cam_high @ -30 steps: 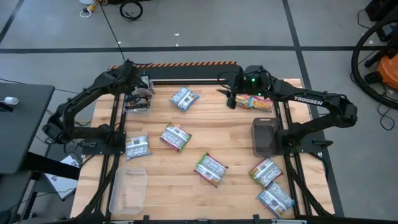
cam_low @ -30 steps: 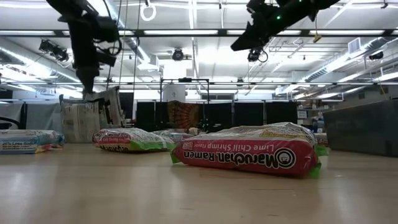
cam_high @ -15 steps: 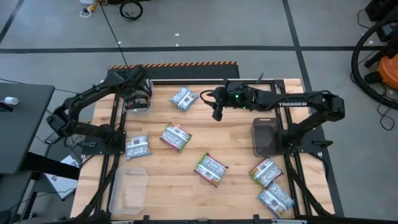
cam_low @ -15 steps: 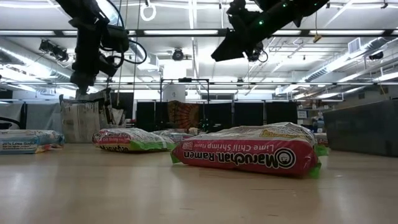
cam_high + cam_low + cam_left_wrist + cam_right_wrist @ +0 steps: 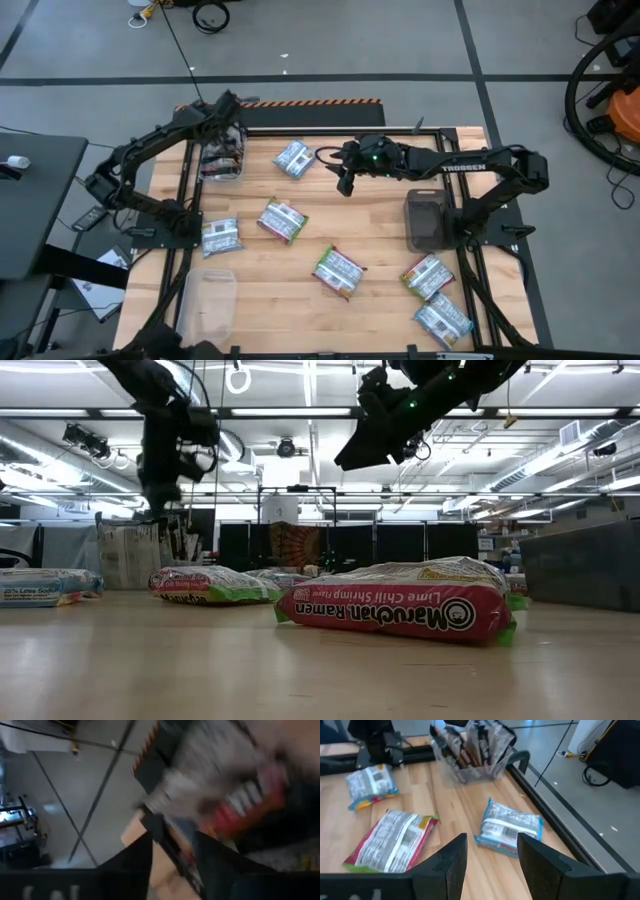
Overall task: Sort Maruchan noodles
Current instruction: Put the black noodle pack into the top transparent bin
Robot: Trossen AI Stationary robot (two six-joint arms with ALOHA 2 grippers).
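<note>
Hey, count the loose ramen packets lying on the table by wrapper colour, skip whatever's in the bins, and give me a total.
Blue-white packets: 3
Green-white packets: 3
Red-yellow packets: 1
Total: 7

1. A grey floor [image 5: 330,40] crossed by dark lines surrounds the wooden worktop [image 5: 370,230].
2. A black-and-orange hazard strip [image 5: 300,102] runs along the worktop's far edge.
3. Long ceiling lights [image 5: 300,412] glow over the open room.
4. A dark desk [image 5: 25,200] stands at the left.
</note>
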